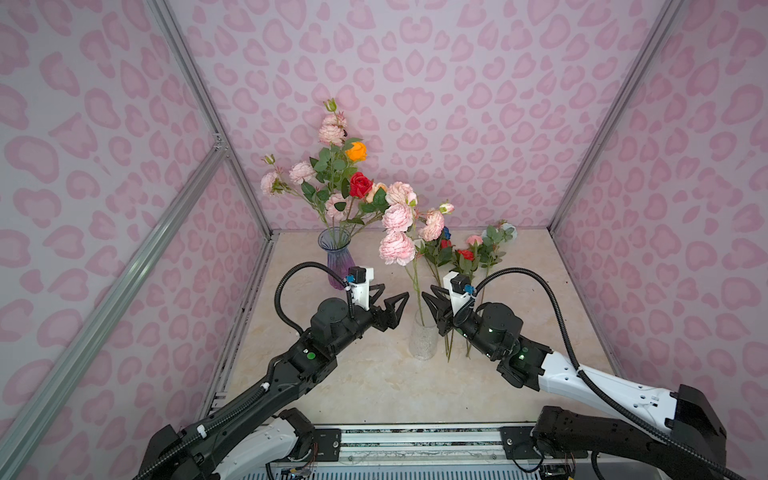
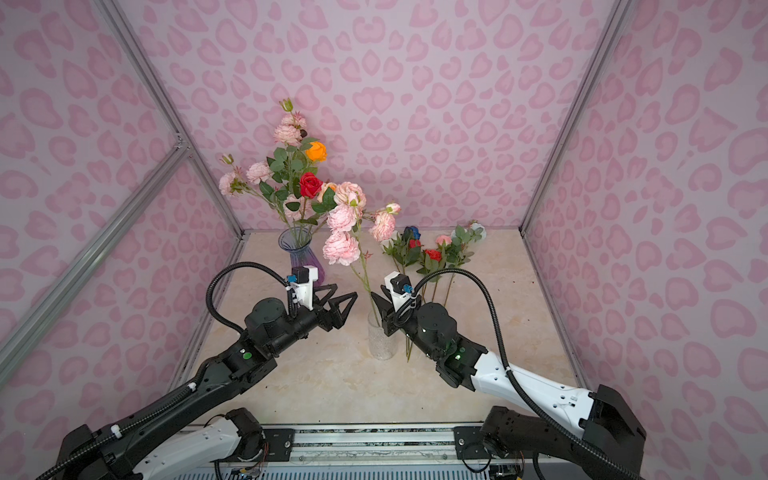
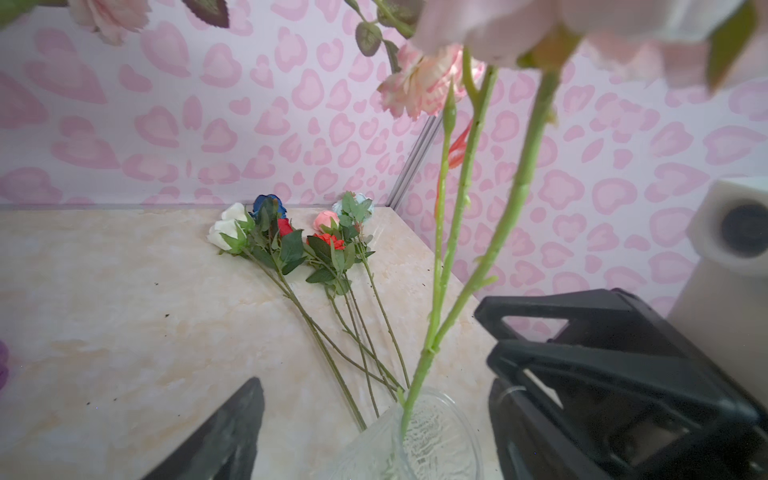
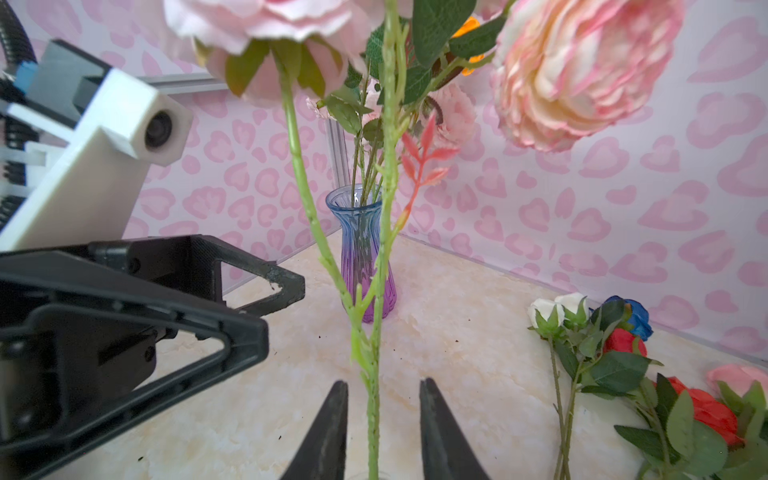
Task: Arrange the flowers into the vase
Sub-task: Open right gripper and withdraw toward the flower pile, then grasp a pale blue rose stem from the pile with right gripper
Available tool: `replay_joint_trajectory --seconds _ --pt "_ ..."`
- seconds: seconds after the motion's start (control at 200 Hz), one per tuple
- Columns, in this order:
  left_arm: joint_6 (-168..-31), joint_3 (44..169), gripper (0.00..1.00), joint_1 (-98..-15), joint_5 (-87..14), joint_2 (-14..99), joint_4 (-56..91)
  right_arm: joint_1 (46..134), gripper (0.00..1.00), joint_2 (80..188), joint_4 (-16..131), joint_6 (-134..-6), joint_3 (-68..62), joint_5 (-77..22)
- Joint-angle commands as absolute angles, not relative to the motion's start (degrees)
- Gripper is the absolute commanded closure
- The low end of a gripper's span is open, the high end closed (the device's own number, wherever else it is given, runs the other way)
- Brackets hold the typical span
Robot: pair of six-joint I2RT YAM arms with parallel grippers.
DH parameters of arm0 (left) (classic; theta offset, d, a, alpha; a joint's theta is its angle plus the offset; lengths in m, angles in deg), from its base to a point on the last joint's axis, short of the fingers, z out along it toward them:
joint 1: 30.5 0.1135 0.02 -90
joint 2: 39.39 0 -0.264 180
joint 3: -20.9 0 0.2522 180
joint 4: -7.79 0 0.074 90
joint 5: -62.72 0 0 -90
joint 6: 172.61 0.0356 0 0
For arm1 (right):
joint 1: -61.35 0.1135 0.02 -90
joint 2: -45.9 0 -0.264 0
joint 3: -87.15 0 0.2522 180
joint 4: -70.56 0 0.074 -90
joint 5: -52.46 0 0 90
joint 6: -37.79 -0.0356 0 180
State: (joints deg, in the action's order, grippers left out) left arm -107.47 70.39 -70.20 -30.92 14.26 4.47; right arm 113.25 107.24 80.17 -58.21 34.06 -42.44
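Pink peony spray, green stem, standing in clear vase, centre frame; mixed bouquet in blue-purple vase, left of centre; loose roses on tabletop, right. Right tool: jaws slightly parted astride the spray's stem, gripping nothing. Left tool: wide apart, empty. Loose stems partly hidden behind right arm.

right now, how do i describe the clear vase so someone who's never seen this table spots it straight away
On the marble tabletop, look near the middle, nearer the front than the purple vase at the back left. There stands the clear vase, holding one branching stem of pale pink peonies. Unlike its tinted, fuller neighbour, it is colourless textured glass.
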Motion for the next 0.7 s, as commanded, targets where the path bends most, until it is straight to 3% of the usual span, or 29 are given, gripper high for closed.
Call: replay_joint_trajectory --seconds 0.0,0.16,0.295,0.42,0.695 --pt "-108.0 68.6 0.14 -70.2 -27.3 10.1 6.9 113.4 0.68 103.7 75.7 -59.1 33.1 -44.4" --pt "-109.7 65.7 0.14 -70.2 -26.1 0.1 11.9 109.7 0.67 96.6 67.2 -62.3 33.3 -55.9" --pt "-115.0 60.6 0.13 -70.2 -26.7 -7.8 15.0 90.9 0.72 98.7 53.5 -73.4 29.7 -44.5" --pt "-121.1 54.4 0.13 -70.2 -27.5 -12.1 14.3 77.4 0.74 110.6 45.8 -81.0 24.1 -40.1" --pt "-125.1 50.4 0.12 -70.2 -30.4 -13.2 13.9 69.3 0.63 141.4 42.7 -82.6 12.2 -28.1"
